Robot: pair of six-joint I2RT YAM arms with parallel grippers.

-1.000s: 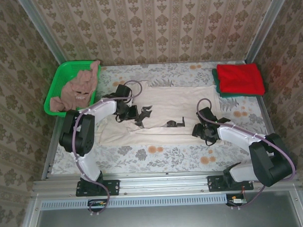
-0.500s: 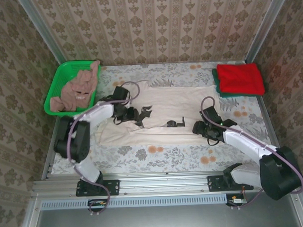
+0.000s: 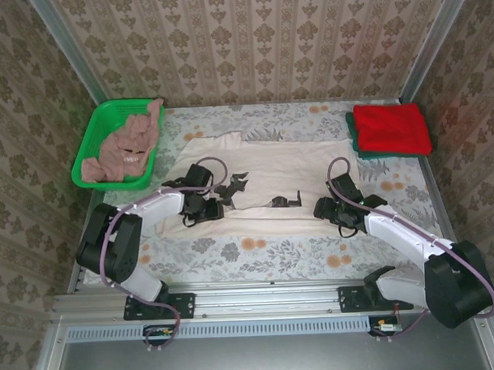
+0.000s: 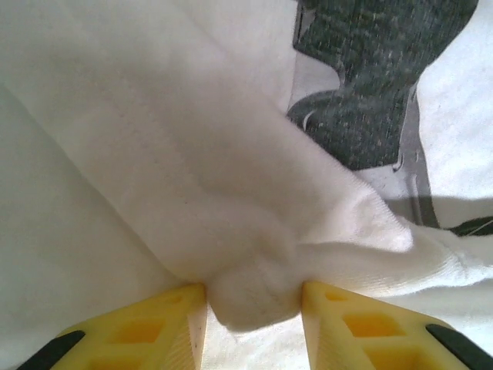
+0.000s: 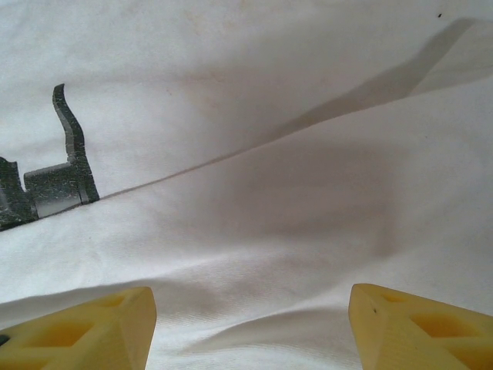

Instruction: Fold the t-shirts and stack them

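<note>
- The cream t-shirt (image 3: pixel 287 171) lies spread in the middle of the table, flat for folding.
- The left gripper (image 4: pixel 253 297) pinches a bunch of its cloth, probably to carry this side over.
- The right gripper (image 5: pixel 250 308) is wide apart, low over the shirt's right part, holding nothing.
- The folded red t-shirt (image 3: pixel 391 128) at the far right marks the stack.

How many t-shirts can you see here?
4: a cream one spread mid-table, a red one folded at the far right atop a dark green one, a pink-brown one crumpled in the basket. More could be hidden underneath.
</note>
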